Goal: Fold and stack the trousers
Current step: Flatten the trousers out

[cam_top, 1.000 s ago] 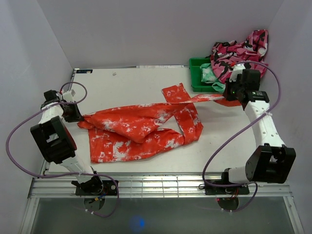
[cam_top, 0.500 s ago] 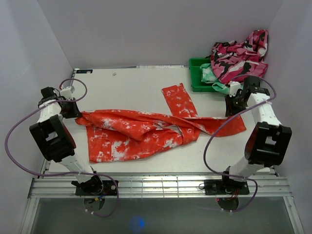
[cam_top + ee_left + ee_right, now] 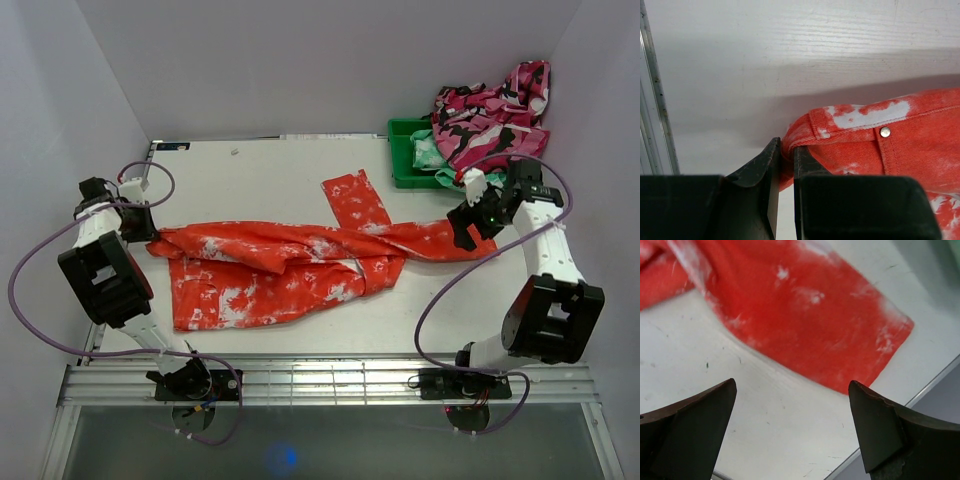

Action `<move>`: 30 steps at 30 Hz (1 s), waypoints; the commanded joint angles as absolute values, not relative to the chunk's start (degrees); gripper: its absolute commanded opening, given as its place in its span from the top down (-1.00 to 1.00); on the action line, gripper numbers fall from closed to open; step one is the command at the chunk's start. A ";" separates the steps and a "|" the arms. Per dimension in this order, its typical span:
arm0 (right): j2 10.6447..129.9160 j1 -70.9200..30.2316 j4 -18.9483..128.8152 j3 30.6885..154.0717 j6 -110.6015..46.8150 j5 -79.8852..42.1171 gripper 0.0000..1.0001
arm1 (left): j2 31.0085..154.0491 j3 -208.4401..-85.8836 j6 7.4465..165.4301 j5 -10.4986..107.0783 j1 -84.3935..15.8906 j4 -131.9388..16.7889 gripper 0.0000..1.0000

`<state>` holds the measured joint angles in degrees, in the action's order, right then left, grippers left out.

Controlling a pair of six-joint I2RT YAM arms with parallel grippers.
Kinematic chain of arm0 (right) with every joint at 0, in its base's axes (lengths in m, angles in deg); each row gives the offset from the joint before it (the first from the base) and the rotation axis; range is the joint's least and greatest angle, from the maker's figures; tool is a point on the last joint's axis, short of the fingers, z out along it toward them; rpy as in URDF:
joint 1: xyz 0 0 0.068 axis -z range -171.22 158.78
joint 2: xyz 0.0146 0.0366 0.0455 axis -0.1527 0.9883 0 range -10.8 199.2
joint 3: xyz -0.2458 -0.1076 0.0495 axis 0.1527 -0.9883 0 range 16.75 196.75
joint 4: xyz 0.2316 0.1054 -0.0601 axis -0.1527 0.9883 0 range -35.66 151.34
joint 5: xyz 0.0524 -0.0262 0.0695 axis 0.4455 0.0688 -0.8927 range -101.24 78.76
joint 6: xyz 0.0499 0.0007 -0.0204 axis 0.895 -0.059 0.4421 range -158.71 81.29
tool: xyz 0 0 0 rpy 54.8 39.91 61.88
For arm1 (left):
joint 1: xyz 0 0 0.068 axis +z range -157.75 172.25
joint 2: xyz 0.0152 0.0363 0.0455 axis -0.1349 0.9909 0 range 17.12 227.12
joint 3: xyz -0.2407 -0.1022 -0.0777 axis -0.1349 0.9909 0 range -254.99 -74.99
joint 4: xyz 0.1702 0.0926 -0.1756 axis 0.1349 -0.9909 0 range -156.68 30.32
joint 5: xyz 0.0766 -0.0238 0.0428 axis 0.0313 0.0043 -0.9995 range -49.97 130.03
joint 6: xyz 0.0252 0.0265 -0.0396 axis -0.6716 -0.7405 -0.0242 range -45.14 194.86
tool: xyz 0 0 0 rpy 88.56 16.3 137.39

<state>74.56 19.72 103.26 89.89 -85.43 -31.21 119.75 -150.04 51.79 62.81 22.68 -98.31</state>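
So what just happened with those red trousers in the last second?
The right hand let go of the leg end of the trousers, which dropped flat onto the table; the hand now hangs open above it. The left hand stayed clamped on the waistband corner.

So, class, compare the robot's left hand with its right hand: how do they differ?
The left hand is shut, pinching the trousers at a riveted corner; the right hand is wide open and empty. The left touches cloth; the right hovers above a leg's hem. Both sit at the trousers' ends.
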 commanded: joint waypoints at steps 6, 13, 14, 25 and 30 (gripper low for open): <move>62.24 19.51 88.56 67.48 -110.68 -30.50 -0.95 | 120.92 -155.85 50.16 62.35 23.19 -100.11 1.00; 62.84 16.96 63.85 55.16 -114.83 -29.79 -0.94 | 121.01 -154.97 48.49 63.14 23.27 -100.72 1.00; 64.59 16.26 62.61 54.89 -114.82 -29.53 -0.99 | 120.92 -154.80 47.80 63.06 23.27 -100.81 1.00; 54.00 17.31 68.80 59.20 -114.45 -28.90 0.85 | 114.34 -148.39 47.26 61.39 24.33 -94.14 1.00; 43.52 17.40 80.86 64.01 -117.46 -33.21 0.85 | 111.79 -145.48 49.63 63.48 25.91 -89.05 1.00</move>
